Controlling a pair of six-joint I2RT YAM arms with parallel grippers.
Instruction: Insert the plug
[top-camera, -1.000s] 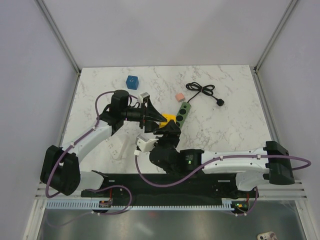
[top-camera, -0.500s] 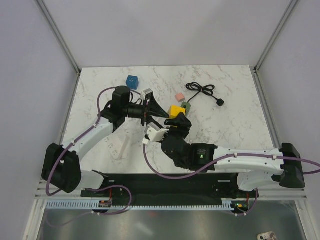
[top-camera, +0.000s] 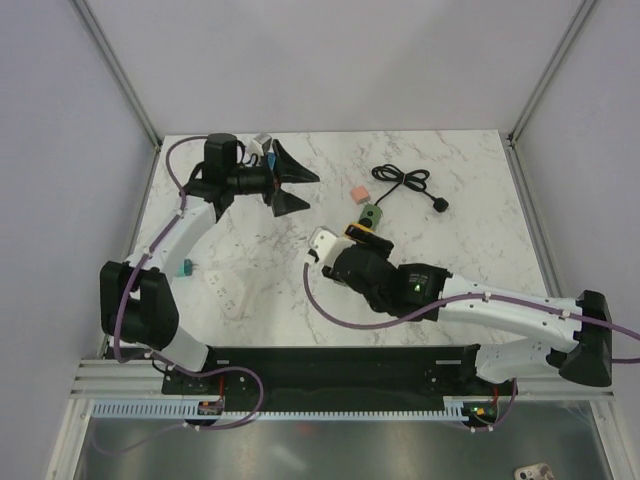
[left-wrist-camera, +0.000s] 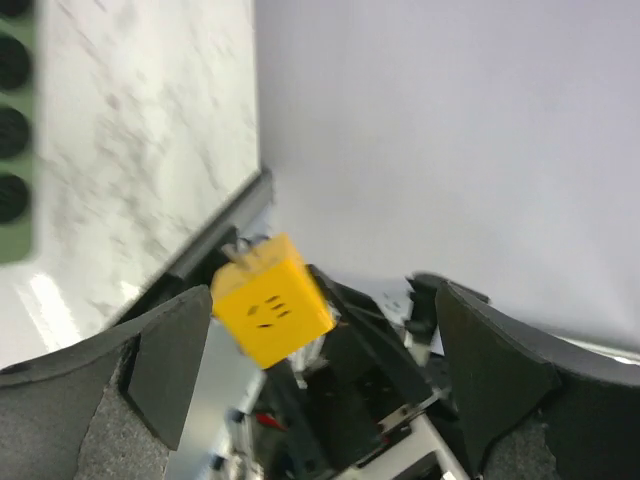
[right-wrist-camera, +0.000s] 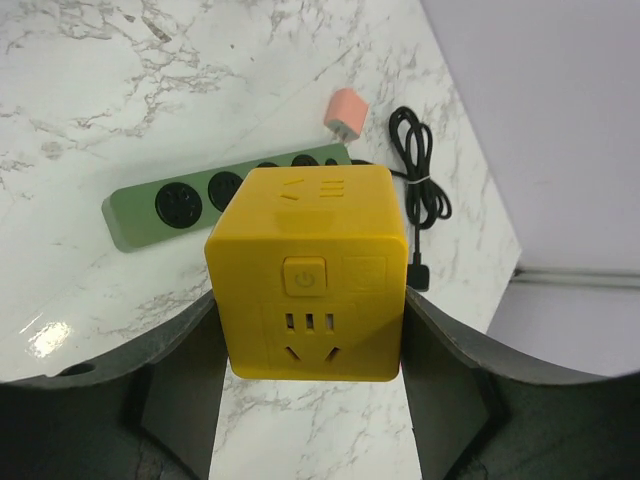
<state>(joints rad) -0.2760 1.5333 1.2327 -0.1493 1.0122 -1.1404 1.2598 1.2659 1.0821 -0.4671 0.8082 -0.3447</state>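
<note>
The right end effector (right-wrist-camera: 312, 372) was clamped on the yellow cube adapter (right-wrist-camera: 305, 265), holding it above the worktop (top-camera: 470, 250) just beside the green power strip (right-wrist-camera: 165, 212). The left end effector (top-camera: 296, 188) was empty, its fingers wide apart, well to the left of the strip.

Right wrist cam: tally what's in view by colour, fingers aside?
yellow socket cube: 1
green power strip: 1
pink block: 1
black cable: 1
Total: 4
</note>
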